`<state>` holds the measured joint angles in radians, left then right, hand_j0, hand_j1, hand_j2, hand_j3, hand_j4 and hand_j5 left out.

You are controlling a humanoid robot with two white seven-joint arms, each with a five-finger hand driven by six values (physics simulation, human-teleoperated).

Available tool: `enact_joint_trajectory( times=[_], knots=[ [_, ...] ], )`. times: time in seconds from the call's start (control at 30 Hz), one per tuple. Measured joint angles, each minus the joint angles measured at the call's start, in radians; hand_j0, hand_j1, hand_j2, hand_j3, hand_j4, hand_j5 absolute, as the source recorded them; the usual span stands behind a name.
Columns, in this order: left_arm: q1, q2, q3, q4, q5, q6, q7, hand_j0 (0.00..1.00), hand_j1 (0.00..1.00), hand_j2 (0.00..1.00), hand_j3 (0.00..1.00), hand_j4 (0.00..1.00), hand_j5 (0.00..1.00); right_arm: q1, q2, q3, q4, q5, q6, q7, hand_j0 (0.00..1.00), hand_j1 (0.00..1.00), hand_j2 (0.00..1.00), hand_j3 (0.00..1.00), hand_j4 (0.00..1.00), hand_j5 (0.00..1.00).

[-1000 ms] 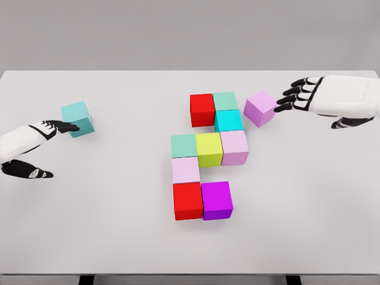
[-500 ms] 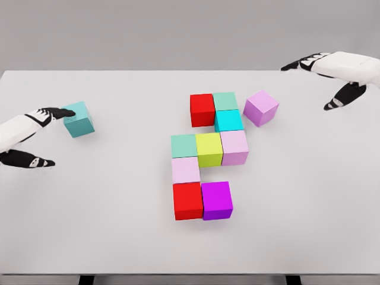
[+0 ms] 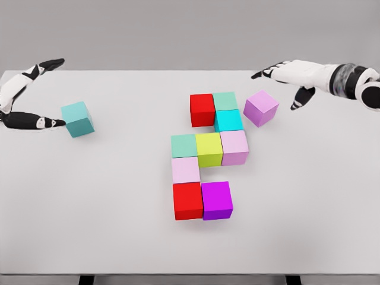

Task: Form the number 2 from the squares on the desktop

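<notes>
Both hands hover apart from loose cubes (teal cube (image 3: pixel 78 119), lilac cube (image 3: pixel 260 108)).

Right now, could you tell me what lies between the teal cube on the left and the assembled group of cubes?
Nothing: in the head view the table is bare between the teal cube and the cube group.

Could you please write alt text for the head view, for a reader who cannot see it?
Nine coloured cubes sit packed together mid-table, roughly forming a 2. A purple cube lies just right of them and a teal cube far left, while the open left hand and right hand hold nothing.
</notes>
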<state>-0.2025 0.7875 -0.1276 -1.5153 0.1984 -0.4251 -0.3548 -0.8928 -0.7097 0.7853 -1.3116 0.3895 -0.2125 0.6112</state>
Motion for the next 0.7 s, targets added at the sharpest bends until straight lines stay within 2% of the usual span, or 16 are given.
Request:
enact_joint_trajectory(
  times=[0.13, 0.3, 0.43, 0.7],
  knots=[
    [-0.046, -0.040, -0.042, 0.052, 0.070, 0.153, -0.001, 1.00, 1.00, 1.00, 1.00, 1.00, 1.00, -0.006, 0.026, 0.030, 0.040, 0.012, -0.002, 0.000, 1.00, 1.00, 1.00, 1.00, 1.00, 1.00],
    [-0.057, -0.091, -0.079, 0.142, 0.131, 0.230, 0.001, 1.00, 1.00, 1.00, 1.00, 1.00, 1.00, -0.017, 0.064, 0.041, 0.087, 0.057, -0.007, 0.000, 1.00, 1.00, 1.00, 1.00, 1.00, 1.00],
    [-0.064, -0.108, -0.083, 0.180, 0.144, 0.245, 0.003, 1.00, 1.00, 1.00, 1.00, 1.00, 1.00, -0.051, 0.089, 0.051, 0.125, 0.070, -0.020, 0.000, 1.00, 1.00, 1.00, 1.00, 1.00, 1.00],
    [-0.075, -0.119, -0.085, 0.234, 0.133, 0.249, 0.008, 1.00, 1.00, 1.00, 1.00, 1.00, 1.00, -0.057, 0.134, 0.090, 0.210, 0.095, -0.043, 0.000, 1.00, 1.00, 1.00, 1.00, 1.00, 1.00]
  ],
)
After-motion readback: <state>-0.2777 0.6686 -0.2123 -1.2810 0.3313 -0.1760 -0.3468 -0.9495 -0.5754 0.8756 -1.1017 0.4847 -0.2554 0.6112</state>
